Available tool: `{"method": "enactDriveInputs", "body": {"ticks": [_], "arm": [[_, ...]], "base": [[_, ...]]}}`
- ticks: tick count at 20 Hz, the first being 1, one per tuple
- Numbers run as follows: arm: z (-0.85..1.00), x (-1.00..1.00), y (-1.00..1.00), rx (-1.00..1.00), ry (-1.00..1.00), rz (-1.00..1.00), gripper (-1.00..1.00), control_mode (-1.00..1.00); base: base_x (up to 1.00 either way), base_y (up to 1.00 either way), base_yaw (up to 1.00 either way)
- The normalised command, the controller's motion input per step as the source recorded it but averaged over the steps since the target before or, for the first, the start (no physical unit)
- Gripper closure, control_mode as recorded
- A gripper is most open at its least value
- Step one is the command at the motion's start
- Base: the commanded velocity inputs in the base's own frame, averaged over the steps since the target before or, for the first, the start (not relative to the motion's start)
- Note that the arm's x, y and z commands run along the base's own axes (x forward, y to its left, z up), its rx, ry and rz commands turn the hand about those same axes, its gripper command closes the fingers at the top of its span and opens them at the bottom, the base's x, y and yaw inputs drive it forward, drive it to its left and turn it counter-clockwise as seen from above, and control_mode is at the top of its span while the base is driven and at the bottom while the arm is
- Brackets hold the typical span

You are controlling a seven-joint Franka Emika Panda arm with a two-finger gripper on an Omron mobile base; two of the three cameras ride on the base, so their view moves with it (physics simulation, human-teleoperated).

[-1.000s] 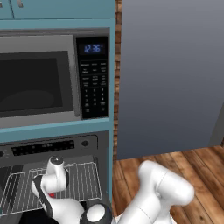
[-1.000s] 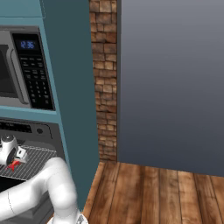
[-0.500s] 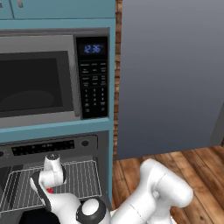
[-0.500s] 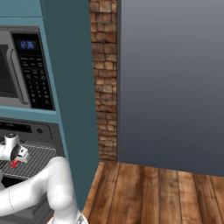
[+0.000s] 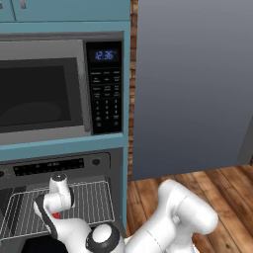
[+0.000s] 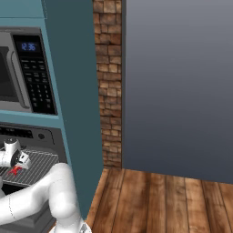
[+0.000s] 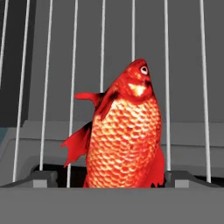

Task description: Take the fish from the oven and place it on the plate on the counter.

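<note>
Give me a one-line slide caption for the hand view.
Open gripper poised over the red-orange fish lying on the oven's wire rack.

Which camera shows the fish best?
The hand view: the fish lies large on the rack, scales, fins and eye all plain. The left base view gives a red sliver behind the arm; the right base view a small red speck.

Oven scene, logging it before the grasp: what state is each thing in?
oven: open, rack exposed
wire rack: carrying the fish
fish: lying on the rack, between the tool's fingers, not yet gripped
tool: open, fingertips either side of the fish
microwave: door shut, clock lit
</note>
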Motion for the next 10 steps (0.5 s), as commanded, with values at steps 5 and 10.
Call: {"method": "enactDriveInputs", "body": {"ticks": [5,10], "arm": [[-0.37,0.0,0.0,0.0,0.0,0.0,1.0,-1.0],[-0.25,-0.12,0.0,0.0,0.01,0.0,1.0,-1.0]], "base": [[0.0,0.0,0.0],[0.0,0.0,0.0]]}}
